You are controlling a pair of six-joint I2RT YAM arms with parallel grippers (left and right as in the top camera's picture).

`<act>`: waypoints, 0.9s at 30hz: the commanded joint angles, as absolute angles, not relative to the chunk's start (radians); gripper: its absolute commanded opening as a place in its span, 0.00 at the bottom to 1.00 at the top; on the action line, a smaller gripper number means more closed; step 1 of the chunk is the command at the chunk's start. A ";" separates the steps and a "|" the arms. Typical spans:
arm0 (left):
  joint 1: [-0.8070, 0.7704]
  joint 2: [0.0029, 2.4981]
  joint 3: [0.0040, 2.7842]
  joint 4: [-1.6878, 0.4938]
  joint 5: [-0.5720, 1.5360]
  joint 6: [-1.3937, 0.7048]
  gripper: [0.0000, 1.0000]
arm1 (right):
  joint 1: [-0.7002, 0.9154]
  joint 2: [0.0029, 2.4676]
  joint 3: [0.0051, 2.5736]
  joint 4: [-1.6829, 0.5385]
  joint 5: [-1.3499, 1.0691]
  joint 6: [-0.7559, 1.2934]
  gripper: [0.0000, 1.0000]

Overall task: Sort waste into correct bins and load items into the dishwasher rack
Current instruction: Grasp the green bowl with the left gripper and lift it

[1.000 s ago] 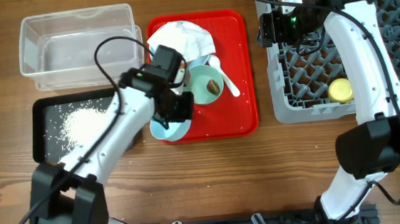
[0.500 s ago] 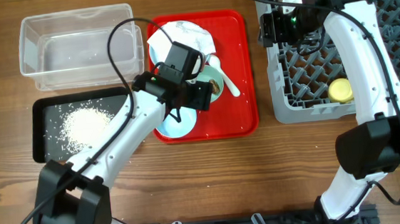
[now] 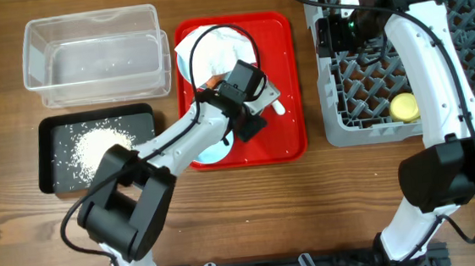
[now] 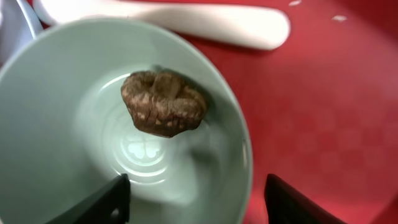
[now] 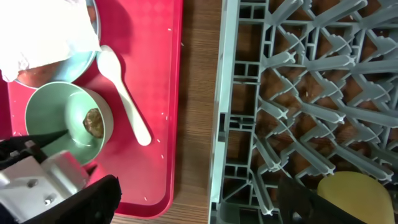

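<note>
As my left gripper [image 4: 196, 199] hangs wide open over the mint green bowl [image 4: 50, 124], clipping its rim could spill the brown scrap [image 4: 163, 102]

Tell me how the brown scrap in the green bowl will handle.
The brown scrap looks wrinkled and lumpy: probably soft, may squash. Loose on the smooth curved floor of the mint green bowl, it could skid when nudged.

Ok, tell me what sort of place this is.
Likely a robot dish-clearing test bench: large grey plastic dishwasher rack, flat red serving tray, black rectangular tray of loose white rice.
</note>
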State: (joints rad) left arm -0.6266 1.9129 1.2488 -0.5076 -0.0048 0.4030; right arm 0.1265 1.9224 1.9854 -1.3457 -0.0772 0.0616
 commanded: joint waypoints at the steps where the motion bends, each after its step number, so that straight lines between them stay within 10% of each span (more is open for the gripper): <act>1: -0.633 1.950 1.257 -0.504 -0.020 0.419 0.37 | 0.124 1.912 1.983 -1.344 -0.059 0.052 0.84; 8: -0.636 1.964 1.257 -0.440 -0.020 0.377 0.04 | 0.124 1.912 1.983 -1.346 -0.059 0.053 0.84; 18: -0.668 1.658 1.291 -0.445 -0.021 -0.122 0.04 | 0.124 1.912 1.983 -1.343 -0.059 0.053 0.84; 27: -0.125 1.507 1.290 -0.900 0.155 -0.524 0.04 | 0.124 1.912 1.983 -1.328 -0.051 0.052 0.85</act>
